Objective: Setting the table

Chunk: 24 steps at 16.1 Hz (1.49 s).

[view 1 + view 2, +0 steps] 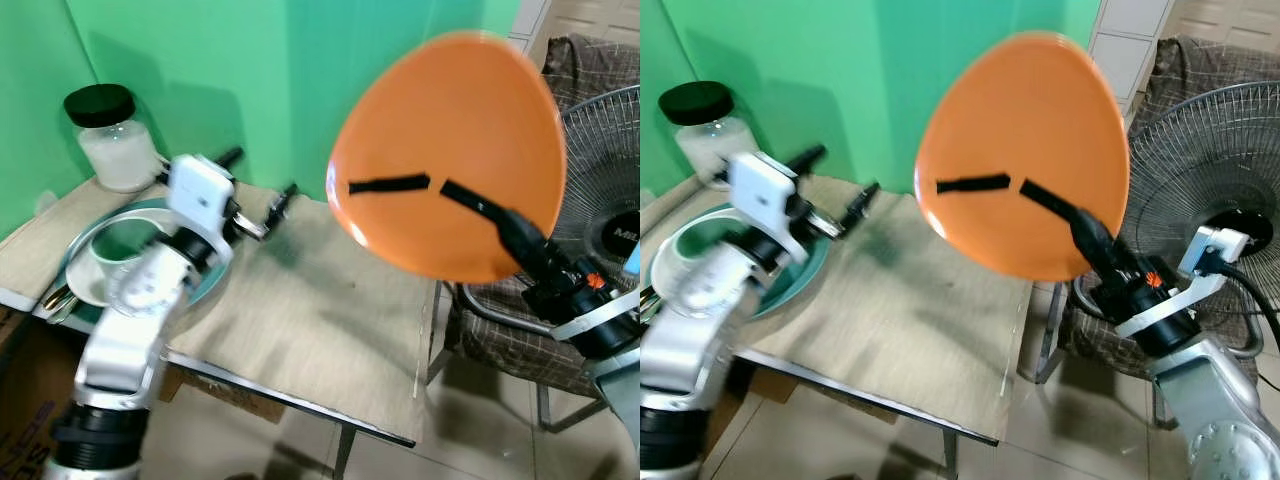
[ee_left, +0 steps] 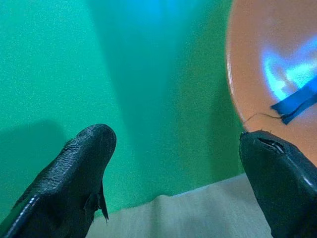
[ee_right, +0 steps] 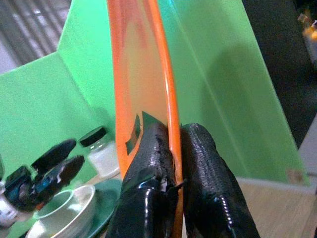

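1. The right gripper (image 3: 171, 163) is clamped on the rim of an orange plate (image 1: 450, 150), one black finger on each face, as the right wrist view shows.
2. The plate is held up in the air, tilted nearly on edge, above the right part of the table (image 1: 330, 330) and in front of the green wall (image 1: 250, 70). Two strips of dark tape (image 1: 388, 184) are stuck on the face turned toward the head camera.
3. The left gripper (image 1: 258, 190) hovers over the table near the wall, its two fingers (image 2: 74, 168) spread apart with nothing between them. In the left wrist view the plate's edge lies just beyond one fingertip.
4. The table is covered with a beige cloth. On its left end sits a teal basin (image 1: 805, 265) holding a white bowl (image 3: 69, 210), partly hidden behind the left arm.
5. A glass jar (image 1: 112, 140) with a black lid, filled with something white, stands at the back left corner of the table, against the wall.
6. To the right of the table stands a chair with plaid fabric (image 1: 500, 330), and a wire-guarded fan (image 1: 1210, 170) behind the right arm.
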{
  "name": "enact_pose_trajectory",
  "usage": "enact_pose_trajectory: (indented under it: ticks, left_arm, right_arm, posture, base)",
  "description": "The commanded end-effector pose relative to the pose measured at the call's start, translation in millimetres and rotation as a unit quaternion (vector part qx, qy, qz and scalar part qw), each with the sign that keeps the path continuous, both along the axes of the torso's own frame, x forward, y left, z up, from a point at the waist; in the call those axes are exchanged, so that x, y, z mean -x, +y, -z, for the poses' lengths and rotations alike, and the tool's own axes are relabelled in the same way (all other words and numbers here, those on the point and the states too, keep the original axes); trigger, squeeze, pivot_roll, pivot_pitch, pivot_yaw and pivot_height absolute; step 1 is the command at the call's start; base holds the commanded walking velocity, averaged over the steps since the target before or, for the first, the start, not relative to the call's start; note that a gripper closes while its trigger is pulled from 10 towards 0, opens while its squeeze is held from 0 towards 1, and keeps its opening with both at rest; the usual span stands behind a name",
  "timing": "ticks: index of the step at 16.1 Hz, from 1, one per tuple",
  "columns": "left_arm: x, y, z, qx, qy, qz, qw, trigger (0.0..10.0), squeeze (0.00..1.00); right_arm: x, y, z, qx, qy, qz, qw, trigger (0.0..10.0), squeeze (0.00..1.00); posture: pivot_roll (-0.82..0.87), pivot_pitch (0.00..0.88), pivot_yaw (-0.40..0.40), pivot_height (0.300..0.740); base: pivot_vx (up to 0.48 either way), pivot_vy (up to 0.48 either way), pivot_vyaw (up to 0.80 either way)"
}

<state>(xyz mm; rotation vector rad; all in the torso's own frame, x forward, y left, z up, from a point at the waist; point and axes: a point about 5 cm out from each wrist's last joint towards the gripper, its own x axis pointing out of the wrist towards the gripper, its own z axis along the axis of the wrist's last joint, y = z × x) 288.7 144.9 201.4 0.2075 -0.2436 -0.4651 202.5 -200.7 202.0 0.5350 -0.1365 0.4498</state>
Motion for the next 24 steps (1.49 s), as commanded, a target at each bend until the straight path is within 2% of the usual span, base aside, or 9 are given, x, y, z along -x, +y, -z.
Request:
enact_pose_trajectory:
  ticks: [1, 3, 7, 12, 15, 18, 20, 21, 24]
  left_arm:
    - [2.9, -5.5, 2, 0.005, 0.004, -0.017, 1.0, 10.0, 0.0]
    - [6.5, -8.4, 9, 0.005, 0.012, -0.045, 0.999, 10.0, 0.0]
    - [11.6, -21.9, 23, 0.004, 0.049, -0.069, 0.996, 10.0, 0.0]
    - [7.7, -19.1, 18, 0.002, 0.06, -0.089, 0.994, 10.0, 0.0]
    - [2.4, -24.4, 14, -0.005, 0.066, -0.084, 0.994, 10.0, 0.0]
    - [-0.9, -39.0, 19, -0.014, 0.07, -0.036, 0.997, 10.0, 0.0]
    - [-13.6, -31.5, 13, 0.041, 0.044, -0.094, 0.994, 10.0, 0.0]
    - [-11.6, -25.8, 18, 0.033, 0.039, -0.124, 0.991, 10.0, 0.0]
    - [-1.7, -13.8, 28, 0.041, 0.05, -0.149, 0.987, 10.0, 0.0]
  right_arm:
    - [9.0, 11.3, -12, 0.031, -0.03, 0.017, 0.999, 10.0, 0.0]
    - [13.1, 16.1, -9, 0.079, -0.021, 0.062, 0.995, 10.0, 0.0]
    - [10.6, 16.4, -6, 0.05, -0.002, 0.15, 0.987, 10.0, 0.0]
    - [9.7, 5.3, -13, 0.123, 0.002, 0.213, 0.969, 10.0, 0.0]
    - [7.3, 4.6, -18, 0.132, 0.01, 0.233, 0.963, 10.0, 0.0]
    - [-4.7, 16.9, -20, 0.142, 0.013, 0.173, 0.974, 10.0, 0.0]
    - [-19.0, 8.8, -28, 0.14, -0.02, 0.181, 0.973, 10.0, 0.0]
    - [-24.0, 8.2, -39, 0.171, -0.064, 0.174, 0.968, 10.0, 0.0]
    - [-27.2, 6.3, -42, 0.156, -0.096, 0.164, 0.969, 10.0, 0.0]
  posture:
    - [-0.01, 0.0, 0.012, 0.74]
    - [-0.02, 0.0, 0.021, 0.74]
    - [-0.01, 0.0, 0.025, 0.74]
    - [-0.01, 0.0, 0.026, 0.74]
    - [-0.03, 0.012, 0.006, 0.74]
    - [-0.02, 0.027, -0.017, 0.74]
    - [-0.02, 0.0, -0.02, 0.74]
    - [0.0, 0.0, -0.021, 0.74]
    - [0.02, 0.0, -0.013, 0.74]
  base:
    - [0.0, 0.0, 0.0]
    - [0.0, 0.0, 0.0]
    - [0.0, 0.0, -0.23]
    - [0.0, 0.0, -0.74]
    - [0.0, 0.0, -0.8]
    - [0.0, 0.0, -0.8]
    - [0.0, 0.0, -0.8]
    - [0.0, 0.0, -0.8]
    - [0.0, 0.0, -0.8]
